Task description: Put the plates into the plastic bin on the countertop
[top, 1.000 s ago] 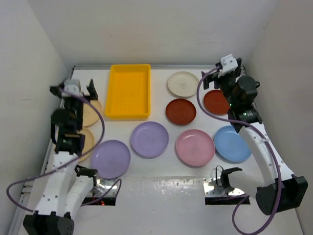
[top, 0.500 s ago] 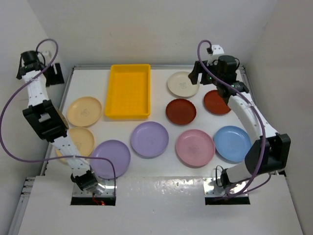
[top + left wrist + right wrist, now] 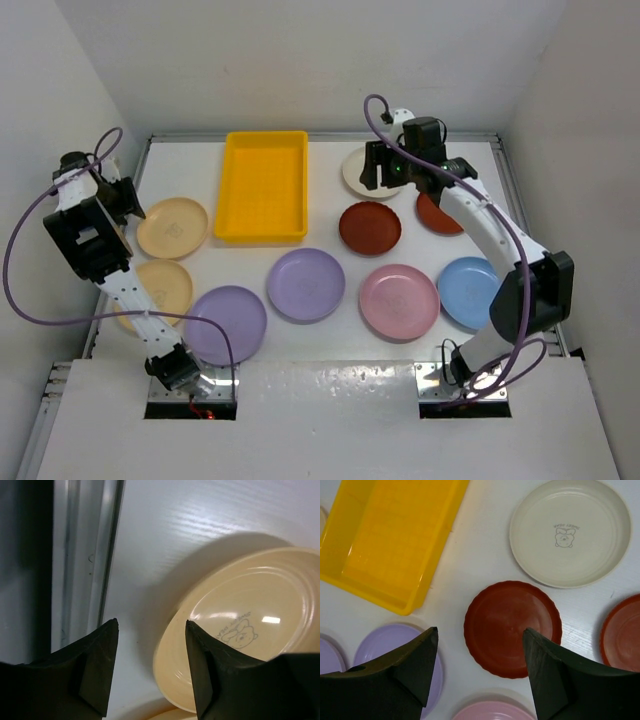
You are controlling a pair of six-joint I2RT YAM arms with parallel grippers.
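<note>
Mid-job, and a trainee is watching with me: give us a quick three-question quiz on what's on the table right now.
1. True or false: the yellow bin already holds a plate.
2. Which colour of plate lies closest to the left gripper? A tan, B blue, C pink.
3. How many lavender plates lie on the countertop?

Key
1. False: the bin is empty.
2. A: the tan plate, whose rim is right by the open fingers.
3. Two.
</note>
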